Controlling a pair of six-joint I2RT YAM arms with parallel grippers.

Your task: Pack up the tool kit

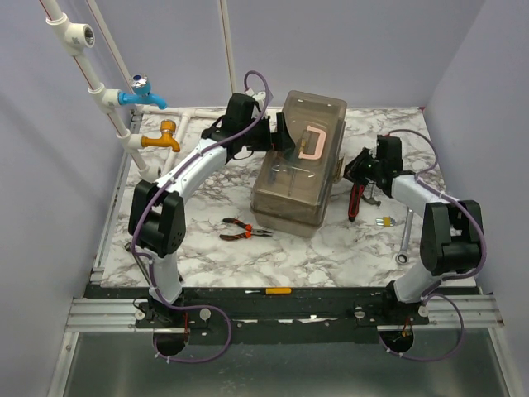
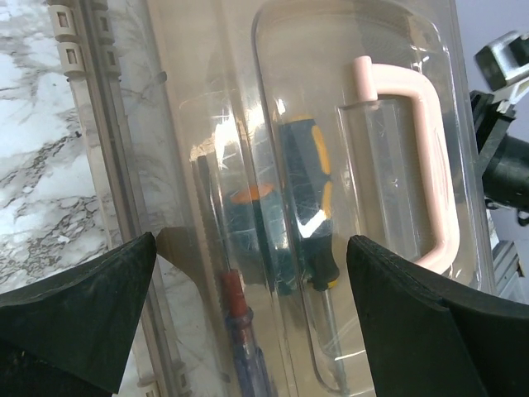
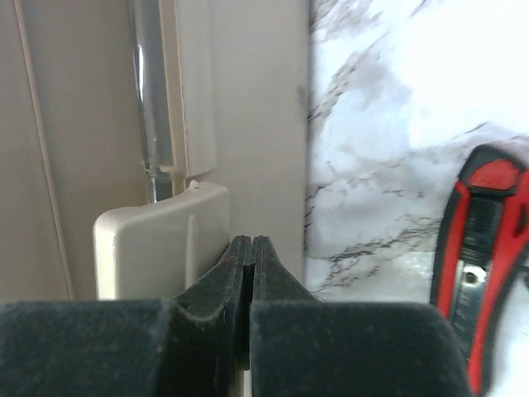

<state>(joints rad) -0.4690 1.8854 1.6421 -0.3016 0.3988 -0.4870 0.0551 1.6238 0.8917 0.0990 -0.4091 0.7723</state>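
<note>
Worktop (image 1: 331,256): marbled slab filling the middle of the top view. White pipes (image 1: 107,99) are standing along its upper-left edge, apart from the job.

Toolbox (image 1: 289,186): sitting at centre frame, slanting from upper right to lower left. The lid (image 1: 318,112) is lying down over it and the pink handle (image 1: 314,142) is lying flat on top. In the left wrist view, a black-and-yellow screwdriver (image 2: 306,190) and a red-and-blue one (image 2: 240,331) are showing through the lid, so part of the packing looks done.

Left hand (image 2: 252,248): reaching in from the box's left flank, fingers spread to full width and gripping nothing. It is hanging over the lid just left of the handle, likely placed to steady or press the lid. Whether it is touching cannot be told.

Right hand (image 3: 250,244): fingers pinched together with nothing between them. The tips are sitting against the box's right wall, just beside the beige latch (image 3: 161,240). Closed like this they are serving as a blunt poker, so my reading is a latch being worked, not a pickup.

Loose tools, all lying outside the box:
- wrench (image 1: 405,240), at right, near the right arm
- red-and-black knife (image 3: 488,248), on the worktop just below the closed hand
- pliers (image 1: 245,231), below the box
- yellow screwdriver (image 1: 277,291), at the bottom edge

If these belong in the kit, the job is looking unfinished.
</note>
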